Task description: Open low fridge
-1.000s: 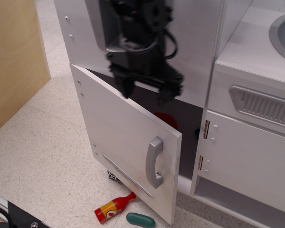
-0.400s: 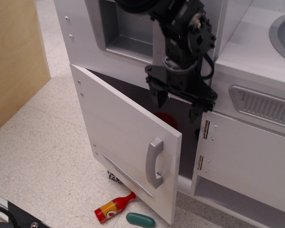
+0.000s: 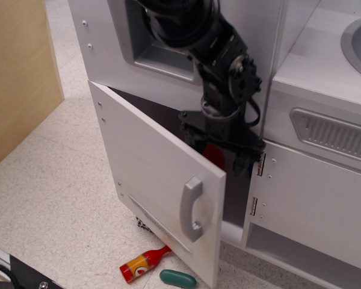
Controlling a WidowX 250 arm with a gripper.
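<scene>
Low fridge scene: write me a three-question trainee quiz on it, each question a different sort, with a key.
1. True or false: the low fridge door is shut flush against the cabinet.
2. Multiple choice: where is the gripper? A) clamped on the silver bar handle; B) in the gap behind the door's free edge, in front of the dark fridge interior; C) inside the grey dispenser niche.
3. Fill in: on the floor below the door lie a red sauce bottle and a small ____ oval object.

Key: 1 false; 2 B; 3 green.
</scene>
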